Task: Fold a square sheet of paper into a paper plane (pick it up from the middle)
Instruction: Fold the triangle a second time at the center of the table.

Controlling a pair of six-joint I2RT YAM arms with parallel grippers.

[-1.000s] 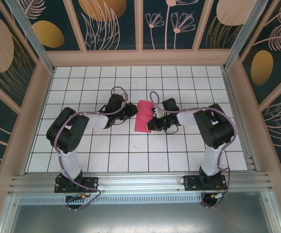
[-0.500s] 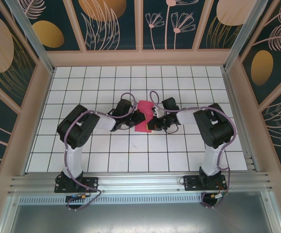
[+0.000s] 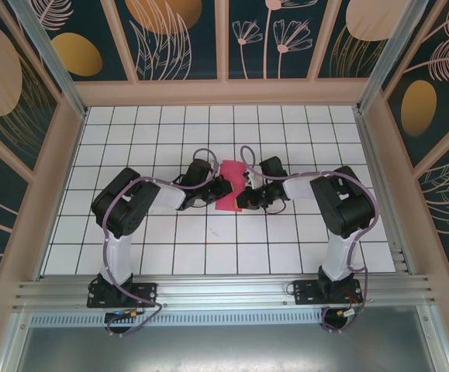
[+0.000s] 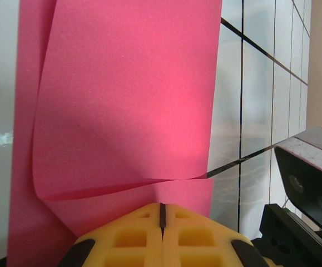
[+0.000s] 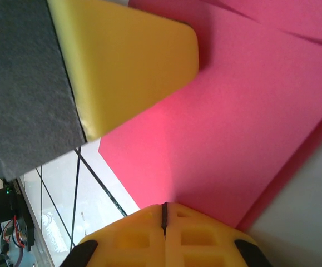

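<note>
The magenta-pink square sheet of paper (image 3: 228, 203) lies folded over in layers on the tiled table between both grippers. In the left wrist view its upper layer (image 4: 127, 100) curls up off the lower one. My left gripper (image 3: 222, 188) is shut, its yellow tips (image 4: 162, 210) set on the near edge of the lower layer. My right gripper (image 3: 244, 192) is shut too, its tips (image 5: 163, 210) against the sheet (image 5: 249, 122) from the other side. In the right wrist view a yellow finger (image 5: 127, 55) of the left gripper rests on the paper.
The white gridded table (image 3: 208, 124) is boxed in by a pale raised frame and patterned walls. An aluminium rail (image 3: 224, 291) with the arm bases runs along the near edge. The right gripper's black body (image 4: 305, 189) sits close beside the left one.
My left arm has swung right, bringing its shut gripper from beside the paper onto the sheet's left part. The right arm has stayed put.
</note>
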